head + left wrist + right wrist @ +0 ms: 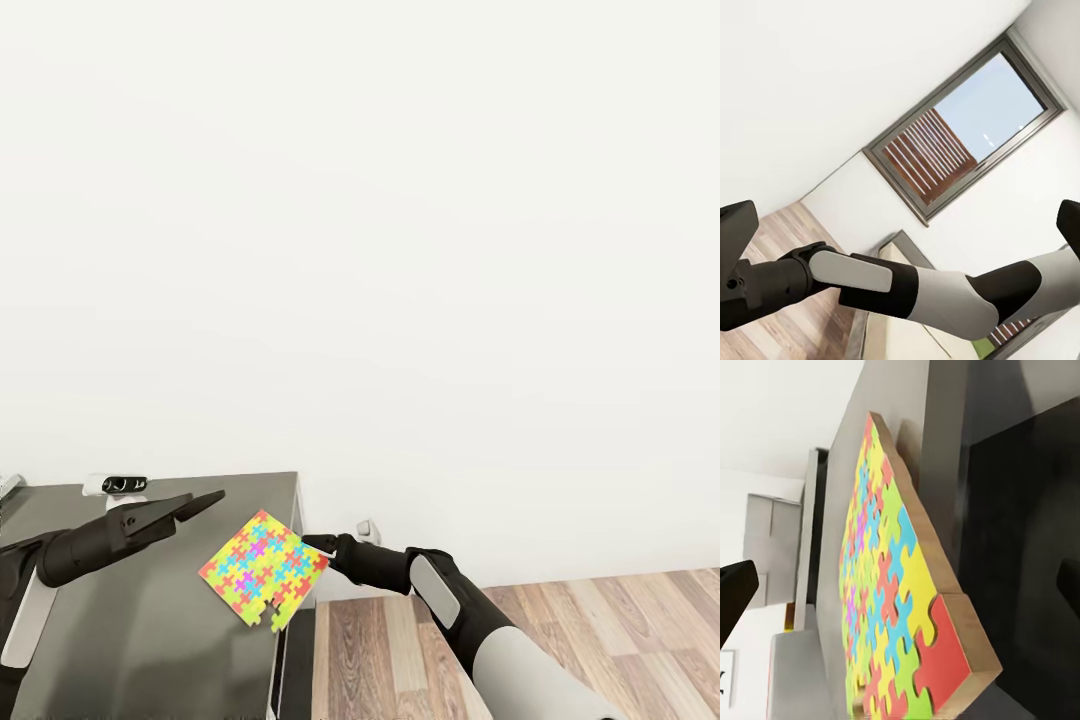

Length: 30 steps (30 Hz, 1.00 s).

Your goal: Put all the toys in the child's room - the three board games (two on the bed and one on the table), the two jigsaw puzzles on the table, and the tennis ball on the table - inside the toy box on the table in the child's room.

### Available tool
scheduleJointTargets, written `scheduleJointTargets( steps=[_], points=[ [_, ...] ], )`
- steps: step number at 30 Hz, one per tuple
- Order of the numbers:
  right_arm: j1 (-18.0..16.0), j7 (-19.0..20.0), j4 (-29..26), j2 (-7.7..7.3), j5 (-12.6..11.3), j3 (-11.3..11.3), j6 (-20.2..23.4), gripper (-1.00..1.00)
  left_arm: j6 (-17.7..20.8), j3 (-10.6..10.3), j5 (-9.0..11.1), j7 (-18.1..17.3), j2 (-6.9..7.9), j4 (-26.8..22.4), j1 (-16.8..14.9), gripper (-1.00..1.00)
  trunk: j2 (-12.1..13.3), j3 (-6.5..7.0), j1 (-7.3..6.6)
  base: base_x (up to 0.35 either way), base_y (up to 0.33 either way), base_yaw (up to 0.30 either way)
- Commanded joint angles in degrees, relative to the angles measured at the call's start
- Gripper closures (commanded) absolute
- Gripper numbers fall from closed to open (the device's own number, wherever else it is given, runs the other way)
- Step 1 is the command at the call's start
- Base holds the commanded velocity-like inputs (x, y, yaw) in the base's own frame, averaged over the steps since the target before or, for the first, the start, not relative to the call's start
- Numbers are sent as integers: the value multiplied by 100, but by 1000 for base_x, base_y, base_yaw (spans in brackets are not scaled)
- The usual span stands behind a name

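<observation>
At the lower centre of the head view, the right gripper (pixel 318 546) is reaching toward a corner of a jigsaw puzzle (pixel 263 583) that is lying flat near the edge of the dark bench (pixel 120 640), one corner hanging slightly past it. In the right wrist view the fingers (pixel 735 589) are standing apart on either side of the multicoloured sheet (pixel 889 607), not yet clamped on it. The left gripper (pixel 190 505) is hovering above the bench at lower left, its fingers spread and empty. No toy box is appearing here, so this puzzle is apparently still waiting to be lifted and carried; progress on the other toys cannot be judged.
</observation>
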Motion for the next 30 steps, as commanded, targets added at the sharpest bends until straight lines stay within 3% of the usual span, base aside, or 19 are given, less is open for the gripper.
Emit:
scheduleJointTargets(
  steps=[1, 30],
  points=[
    [-5, -11, 1, 0, -26, 2, 33, -100, 61, 0, -3, -23, 2, 0, -2, -100, -3, -5, -1, -94, 48, 0],
    [-10, -55, 157, 0, -21, 0, 54, -100, 46, 0, -11, -23, -7, 1, -2, -100, -3, -5, -1, -17, 8, 0]
  ],
)
